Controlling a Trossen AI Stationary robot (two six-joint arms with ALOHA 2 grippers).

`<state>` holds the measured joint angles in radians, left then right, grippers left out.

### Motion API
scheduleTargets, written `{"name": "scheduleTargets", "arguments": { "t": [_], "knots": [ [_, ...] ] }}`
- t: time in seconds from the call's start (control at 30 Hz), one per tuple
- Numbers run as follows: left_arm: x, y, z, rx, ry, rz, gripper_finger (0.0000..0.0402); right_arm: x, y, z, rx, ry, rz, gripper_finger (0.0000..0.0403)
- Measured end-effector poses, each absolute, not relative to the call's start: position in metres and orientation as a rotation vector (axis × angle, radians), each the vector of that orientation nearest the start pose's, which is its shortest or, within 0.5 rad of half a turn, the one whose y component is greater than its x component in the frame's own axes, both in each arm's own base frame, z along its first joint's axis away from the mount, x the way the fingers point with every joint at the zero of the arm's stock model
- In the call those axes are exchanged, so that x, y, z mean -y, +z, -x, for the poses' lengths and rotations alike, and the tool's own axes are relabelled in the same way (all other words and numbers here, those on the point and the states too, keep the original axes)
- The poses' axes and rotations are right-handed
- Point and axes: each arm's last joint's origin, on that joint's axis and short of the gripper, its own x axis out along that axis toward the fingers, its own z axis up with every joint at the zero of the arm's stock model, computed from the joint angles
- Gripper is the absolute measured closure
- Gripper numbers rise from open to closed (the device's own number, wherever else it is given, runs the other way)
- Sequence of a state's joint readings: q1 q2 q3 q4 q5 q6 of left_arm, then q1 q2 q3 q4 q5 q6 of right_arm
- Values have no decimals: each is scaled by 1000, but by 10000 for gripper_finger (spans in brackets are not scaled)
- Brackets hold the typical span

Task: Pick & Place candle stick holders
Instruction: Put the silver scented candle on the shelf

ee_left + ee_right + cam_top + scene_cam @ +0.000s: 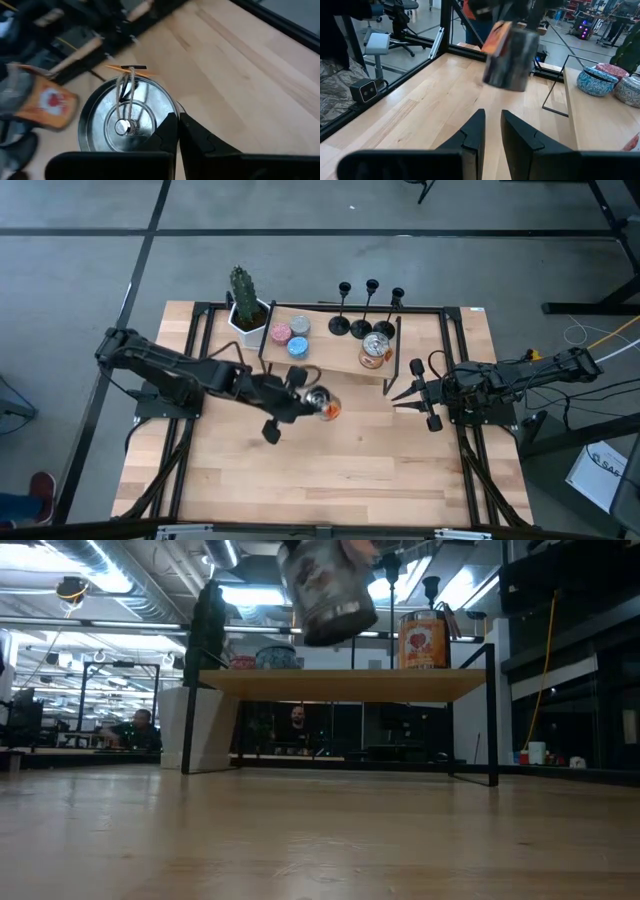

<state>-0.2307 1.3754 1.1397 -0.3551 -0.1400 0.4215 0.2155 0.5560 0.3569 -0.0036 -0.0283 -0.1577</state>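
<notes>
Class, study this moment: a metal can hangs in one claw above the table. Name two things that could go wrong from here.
1. The left claw pinches only the rim of the metal can, which hangs clear of the table; such a narrow grip could slip and drop it.
2. The right claw waits close by, pointing at the can; a wide swing might strike it.

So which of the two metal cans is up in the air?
The can gripped by the left claw, out over the open table. The other can stands on the shelf.
</notes>
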Motion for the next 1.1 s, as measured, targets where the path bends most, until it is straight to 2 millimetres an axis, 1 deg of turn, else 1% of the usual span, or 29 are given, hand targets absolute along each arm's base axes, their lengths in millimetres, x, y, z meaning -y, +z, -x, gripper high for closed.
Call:
{"name": "scheduleTargets", "arguments": {
  "t": [0.2, 0.3, 0.37, 0.43, 0.53, 0.6, 0.67, 0.83, 0.97, 1.1],
  "knots": [
    [42, 340, -304, -483, -119, -510, 400, -31, 234, -139, -183, 258, 175, 338],
    [29, 347, -313, -481, -74, -502, 400, -31, 234, -139, -183, 259, 176, 338],
    [20, 350, -322, -485, -58, -503, 400, -31, 234, -139, -183, 258, 176, 338],
    [13, 350, -334, -512, -46, -511, 400, -31, 234, -139, -182, 258, 176, 338],
    [3, 344, -350, -603, -18, -544, 400, -31, 234, -139, -182, 258, 176, 338],
    [-3, 340, -358, -684, 15, -576, 400, -31, 234, -139, -182, 258, 176, 339],
    [-8, 340, -363, -740, 52, -593, 400, -31, 234, -139, -182, 258, 176, 338],
    [-17, 339, -377, -769, 78, -618, 400, -31, 234, -139, -182, 258, 176, 338],
    [-25, 338, -381, -772, 90, -610, 400, -31, 234, -139, -183, 258, 176, 338],
    [-36, 336, -380, -799, 112, -584, 400, -31, 234, -139, -183, 258, 176, 338]
  ]
}}
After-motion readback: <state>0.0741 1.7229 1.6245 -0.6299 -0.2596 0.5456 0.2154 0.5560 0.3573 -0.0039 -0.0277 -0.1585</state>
